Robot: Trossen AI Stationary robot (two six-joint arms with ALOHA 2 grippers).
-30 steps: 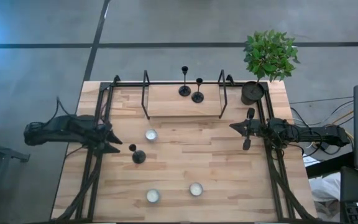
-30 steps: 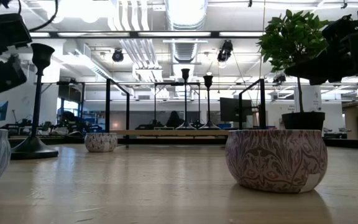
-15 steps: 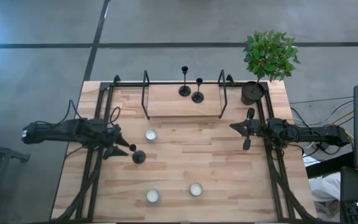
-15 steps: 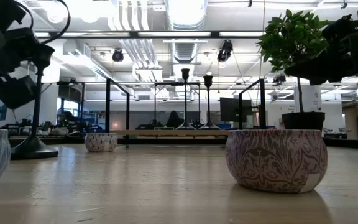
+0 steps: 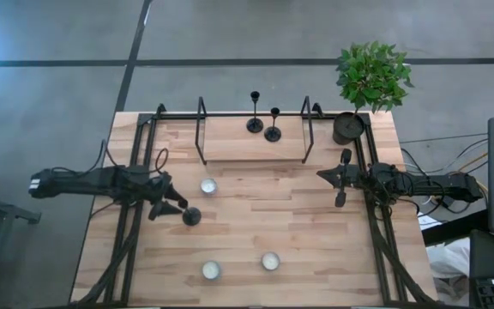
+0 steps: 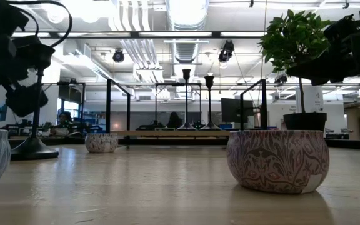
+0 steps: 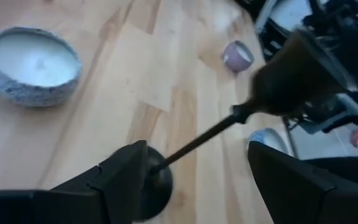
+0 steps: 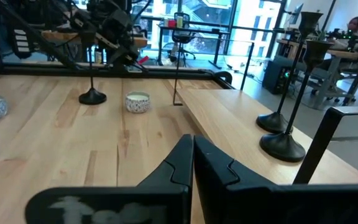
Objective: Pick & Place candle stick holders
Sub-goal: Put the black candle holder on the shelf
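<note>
Holder, 1 pc, upright on table w/ stem betw. spread fingers of left gripper, not gripped; 2 more holders on rear shelf; right gripper pinched shut, holding nothing, at table's right edge nr plant.

L gripper around holder stem | 2 holders on rear shelf | patterned bowl front
</note>
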